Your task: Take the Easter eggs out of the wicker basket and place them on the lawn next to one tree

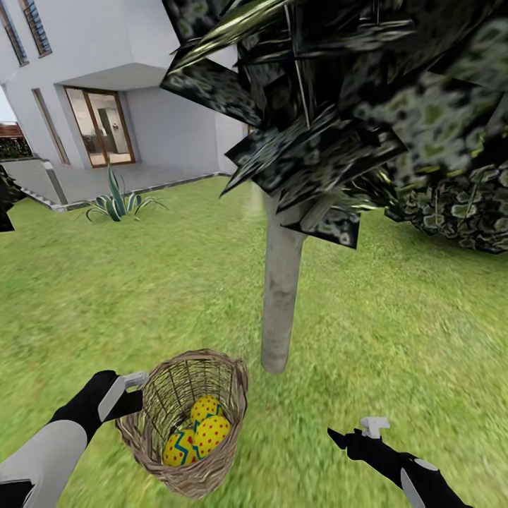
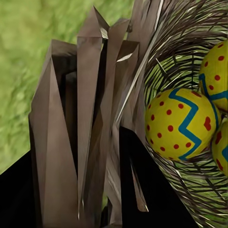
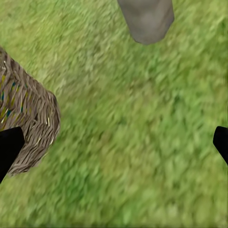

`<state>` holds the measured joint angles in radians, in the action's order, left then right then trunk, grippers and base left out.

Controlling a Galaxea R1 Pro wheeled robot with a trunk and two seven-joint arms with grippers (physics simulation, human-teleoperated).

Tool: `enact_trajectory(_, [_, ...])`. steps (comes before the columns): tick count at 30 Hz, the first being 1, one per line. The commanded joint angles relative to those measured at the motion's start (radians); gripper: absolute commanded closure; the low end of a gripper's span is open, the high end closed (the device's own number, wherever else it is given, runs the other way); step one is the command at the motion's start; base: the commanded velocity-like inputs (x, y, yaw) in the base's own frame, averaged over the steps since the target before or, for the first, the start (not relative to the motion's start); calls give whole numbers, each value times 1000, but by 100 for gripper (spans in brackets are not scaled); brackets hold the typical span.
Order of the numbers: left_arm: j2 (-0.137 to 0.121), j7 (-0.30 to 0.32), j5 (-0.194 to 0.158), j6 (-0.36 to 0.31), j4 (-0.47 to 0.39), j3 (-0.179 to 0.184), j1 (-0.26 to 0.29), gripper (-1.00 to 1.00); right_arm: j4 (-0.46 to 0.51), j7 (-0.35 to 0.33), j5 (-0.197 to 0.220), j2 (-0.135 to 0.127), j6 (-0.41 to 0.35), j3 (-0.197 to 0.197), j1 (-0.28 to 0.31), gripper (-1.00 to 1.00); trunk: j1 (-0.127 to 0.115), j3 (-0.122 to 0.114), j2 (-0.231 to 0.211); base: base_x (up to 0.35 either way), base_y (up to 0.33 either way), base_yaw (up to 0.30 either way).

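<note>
The wicker basket (image 1: 166, 413) hangs tilted above the lawn (image 1: 395, 331), just left of the base of the tree's pale trunk (image 1: 282, 296). Three Easter eggs lie inside it: one at the back (image 1: 205, 407), one in the middle (image 1: 213, 433) and one in front (image 1: 178, 449). My left gripper (image 1: 130, 395) is shut on the basket's left rim. In the left wrist view the woven wall (image 2: 90, 118) sits between the dark fingers (image 2: 142, 190), with an egg (image 2: 180, 123) right behind it. My right gripper (image 1: 353, 434) hovers open over grass to the basket's right; its wrist view shows the basket (image 3: 28, 128) and the trunk (image 3: 145, 19).
Dark shard-like foliage (image 1: 331, 92) hangs low over the trunk. A dark bush (image 1: 466, 204) stands at the right. Far left are a spiky agave plant (image 1: 116, 201), a paved terrace (image 1: 85, 180) and the house with a glass door (image 1: 102, 127). Grass stretches around the trunk.
</note>
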<state>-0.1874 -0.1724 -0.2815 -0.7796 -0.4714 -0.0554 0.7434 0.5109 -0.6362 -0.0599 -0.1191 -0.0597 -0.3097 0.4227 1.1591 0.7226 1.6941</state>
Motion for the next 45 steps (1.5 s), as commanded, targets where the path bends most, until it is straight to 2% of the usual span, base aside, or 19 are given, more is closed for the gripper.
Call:
enact_trajectory(1, [0,-7,-19,-3,-1,-3,1,100,1,-8,-6,1,-6,-8,1,-100,4,4,8,0,0,0])
enact_trajectory(45, [-1,-7,-19,-3,-1,-3,1,100,1,-4,-6,1,-7,-8,1,-100,172,142,316,0,0,0])
